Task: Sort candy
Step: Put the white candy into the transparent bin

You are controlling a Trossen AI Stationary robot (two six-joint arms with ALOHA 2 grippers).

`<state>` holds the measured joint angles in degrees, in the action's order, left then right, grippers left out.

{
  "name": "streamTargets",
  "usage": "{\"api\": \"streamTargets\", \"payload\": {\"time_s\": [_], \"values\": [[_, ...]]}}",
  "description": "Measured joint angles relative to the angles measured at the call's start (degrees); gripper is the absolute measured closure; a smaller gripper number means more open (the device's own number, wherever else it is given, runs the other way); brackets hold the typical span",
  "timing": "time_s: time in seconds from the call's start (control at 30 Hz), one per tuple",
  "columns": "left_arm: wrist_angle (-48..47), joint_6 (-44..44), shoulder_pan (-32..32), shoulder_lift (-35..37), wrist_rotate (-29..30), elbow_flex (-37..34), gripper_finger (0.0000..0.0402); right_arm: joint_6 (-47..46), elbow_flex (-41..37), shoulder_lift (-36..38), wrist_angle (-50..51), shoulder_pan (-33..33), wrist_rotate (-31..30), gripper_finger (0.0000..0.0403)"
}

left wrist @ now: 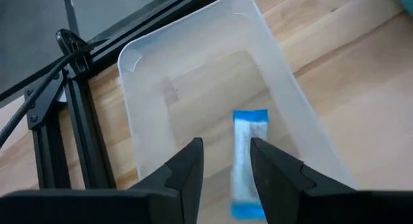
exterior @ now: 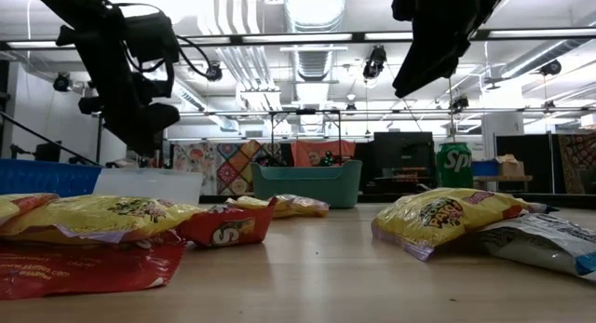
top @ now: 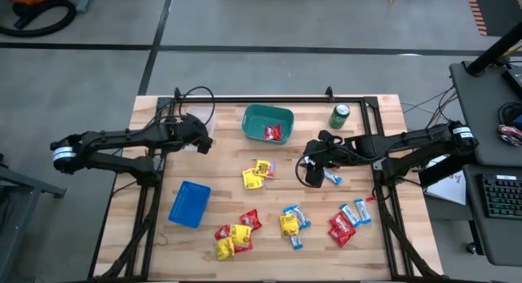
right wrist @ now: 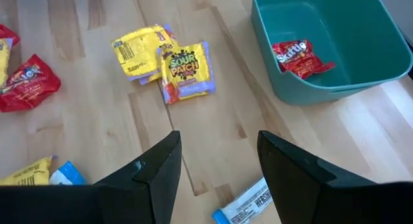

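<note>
left gripper (left wrist: 222,169) hung over a clear bin (left wrist: 139,56) at the table's (top: 220,165) far left corner, fingers apart, nothing between them. one blue-and-white wrapper (left wrist: 248,159) lay inside the clear bin below the fingers.

right gripper (right wrist: 216,166) hovered mid-table, fingers part open and empty, a blue-and-white wrapper (right wrist: 245,201) on the wood just below it.

teal bin (top: 267,124) near the far edge held one red packet (top: 273,132). green can (top: 339,115) stood beside it. blue bin (top: 189,204) sat left of centre.

two yellow packets (top: 257,174) lay in front of teal bin, left of right gripper. remaining candy (top: 289,226), red, yellow and blue-and-white, lay scattered along the near edge.
</note>
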<state>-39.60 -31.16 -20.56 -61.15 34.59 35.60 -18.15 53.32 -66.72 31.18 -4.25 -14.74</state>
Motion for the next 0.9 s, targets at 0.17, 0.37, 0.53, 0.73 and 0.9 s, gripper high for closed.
{"api": "streamTargets", "payload": {"time_s": [0.17,0.37,0.53,0.73,0.9], "values": [[2.5,-0.8,3.2,0.3,-4.9,0.6,0.0288,-3.5,0.0,0.0,0.0,0.0,1.1,0.0206],[7.6,-0.5,12.8,0.3,-5.7,1.9,0.0295,-11.8,0.0,0.0,0.7,-0.4,4.8,0.0207],[12.5,1.6,21.9,0.3,-5.6,3.4,0.0299,-18.7,0.0,-0.1,3.8,-1.4,7.3,0.0207],[21.4,5.6,29.9,0.0,-5.6,3.8,0.0299,-27.1,0.0,-0.1,9.8,-3.4,7.8,0.0207],[27.8,8.1,33.2,-1.3,-5.3,3.8,0.0299,-34.0,0.0,-0.1,17.3,-5.4,7.9,0.0207]]}}
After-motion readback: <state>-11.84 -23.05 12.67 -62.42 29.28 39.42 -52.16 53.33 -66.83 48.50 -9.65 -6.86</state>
